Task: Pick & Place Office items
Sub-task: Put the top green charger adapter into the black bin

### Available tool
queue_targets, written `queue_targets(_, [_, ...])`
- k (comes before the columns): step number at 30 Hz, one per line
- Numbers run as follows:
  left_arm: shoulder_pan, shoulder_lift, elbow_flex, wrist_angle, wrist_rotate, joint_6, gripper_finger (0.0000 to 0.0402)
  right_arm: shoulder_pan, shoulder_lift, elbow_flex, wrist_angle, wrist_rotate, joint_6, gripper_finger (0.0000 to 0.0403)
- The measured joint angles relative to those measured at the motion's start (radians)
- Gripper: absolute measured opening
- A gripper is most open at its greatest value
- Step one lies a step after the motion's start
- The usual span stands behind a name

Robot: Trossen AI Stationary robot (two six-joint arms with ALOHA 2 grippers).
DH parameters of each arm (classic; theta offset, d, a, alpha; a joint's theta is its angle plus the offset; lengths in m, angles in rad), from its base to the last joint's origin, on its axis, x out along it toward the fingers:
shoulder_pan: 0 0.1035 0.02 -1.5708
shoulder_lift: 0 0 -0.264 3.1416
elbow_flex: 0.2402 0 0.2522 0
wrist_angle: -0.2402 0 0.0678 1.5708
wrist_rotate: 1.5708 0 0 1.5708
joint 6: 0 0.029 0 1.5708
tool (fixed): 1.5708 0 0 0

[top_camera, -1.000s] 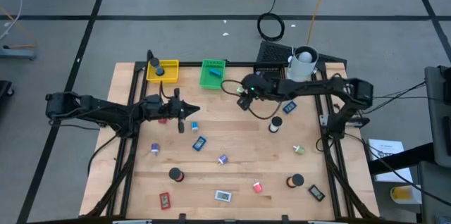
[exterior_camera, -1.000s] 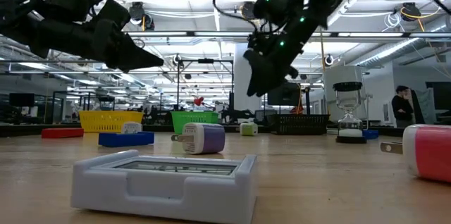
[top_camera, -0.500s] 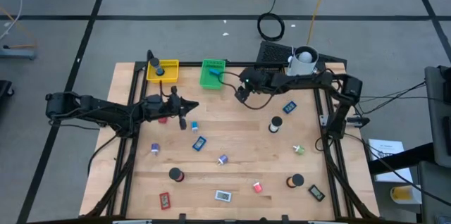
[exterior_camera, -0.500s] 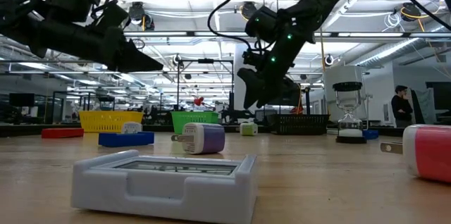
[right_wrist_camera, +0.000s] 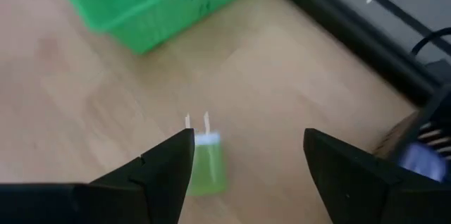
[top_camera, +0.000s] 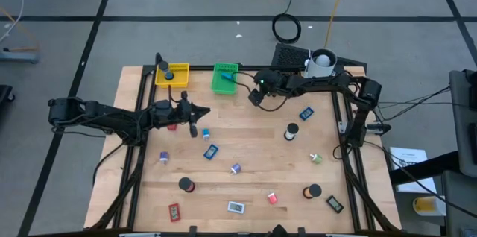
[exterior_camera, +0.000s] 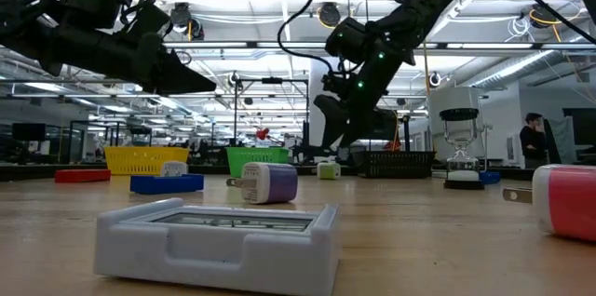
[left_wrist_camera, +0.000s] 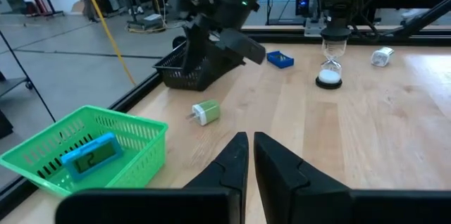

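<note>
My right gripper [top_camera: 256, 96] [right_wrist_camera: 243, 157] is open and hovers above a small green plug [right_wrist_camera: 205, 164] [left_wrist_camera: 206, 113] that lies flat on the wood close to the green tray [top_camera: 224, 77]. One finger stands on each side of the plug, without touching it. My left gripper [top_camera: 197, 120] [left_wrist_camera: 248, 152] is shut, holds nothing, and hangs above the table left of centre. Other office items lie scattered: black-capped hourglasses [top_camera: 291, 131] [top_camera: 185, 185], blue pieces [top_camera: 305, 113] [top_camera: 211, 150], a red piece [top_camera: 174, 212], a purple bit [top_camera: 235, 168].
A yellow tray [top_camera: 171, 74], a black tray [top_camera: 289, 57] and a white cup [top_camera: 322, 63] line the far edge. A blue piece [left_wrist_camera: 91, 157] lies in the green tray. A white-framed piece [exterior_camera: 219, 240] sits near the front edge. A person [exterior_camera: 534, 138] stands in the room beyond.
My right gripper has moved toward the far edge and the green tray and has come down lower over the table. The left arm has stayed where it was.
</note>
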Motion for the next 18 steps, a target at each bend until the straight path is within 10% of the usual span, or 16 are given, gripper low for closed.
queue_targets(18, [0.0,0.0,0.0,0.001,0.0,0.0,0.0033,-0.014,0.039,0.0,0.044,-0.026,0.007,0.026])
